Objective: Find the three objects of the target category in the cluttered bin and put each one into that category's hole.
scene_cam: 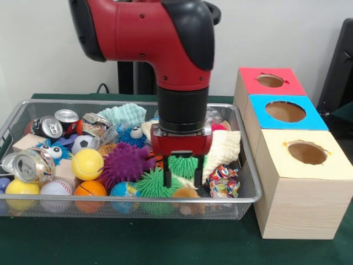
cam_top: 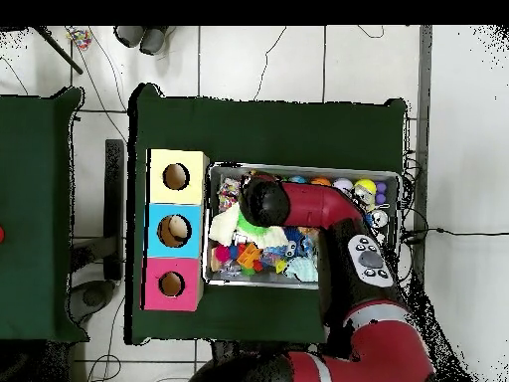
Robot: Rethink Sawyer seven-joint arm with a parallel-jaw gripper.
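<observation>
Front view: gripper (scene_cam: 182,178) down in wire bin (scene_cam: 249,190), near its front rim. Fingers spread, nothing between them, tips in front of green spiky ball (scene_cam: 182,164) w/ another green spiky ball (scene_cam: 154,185) just beside. Purple spiky ball (scene_cam: 124,163) mid-bin, yellow tennis ball (scene_cam: 87,164) next to it, cans (scene_cam: 48,127) at back corner. Three-hole box (scene_cam: 287,160) touching bin's side.

Overhead view: arm (cam_top: 328,214) covers bin (cam_top: 304,171) centre; gripper hidden. Yellow hole (cam_top: 176,176), blue hole (cam_top: 174,231), pink hole (cam_top: 171,284) in a row alongside the bin.
</observation>
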